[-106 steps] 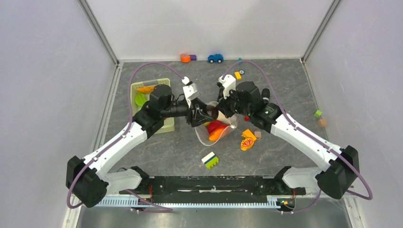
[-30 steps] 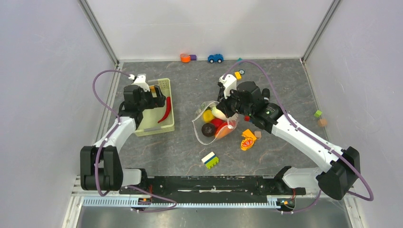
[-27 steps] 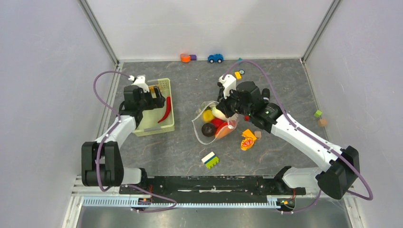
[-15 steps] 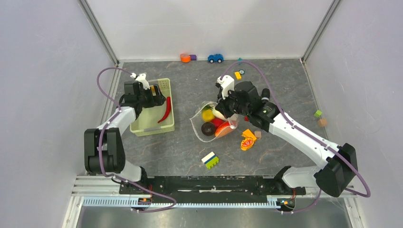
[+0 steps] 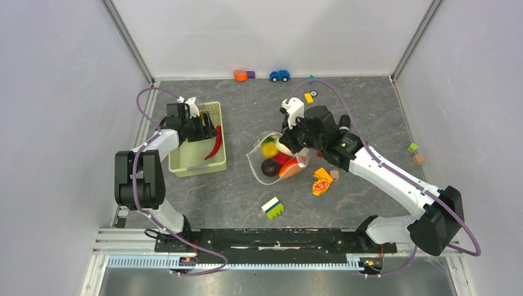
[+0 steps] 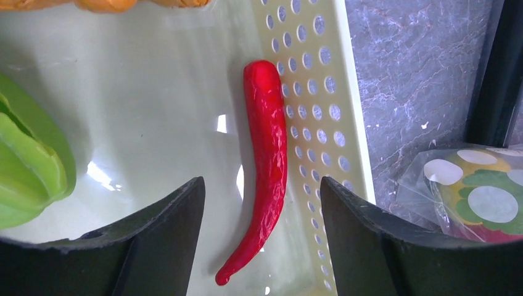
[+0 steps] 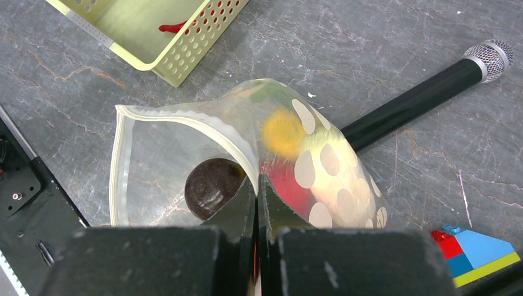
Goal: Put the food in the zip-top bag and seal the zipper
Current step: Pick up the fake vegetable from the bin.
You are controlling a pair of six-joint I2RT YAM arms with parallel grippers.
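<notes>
Chili [image 6: 266, 166] between parted left jaws, per left wrist; right jaws tight on bag [image 7: 317, 169].

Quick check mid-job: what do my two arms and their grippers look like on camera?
The left arm and right arm have white links with black joints. A purple cable loops along each. The left gripper and right gripper have matte black, wedge-shaped fingers, with a small white part by each wrist. No markings are legible.
</notes>
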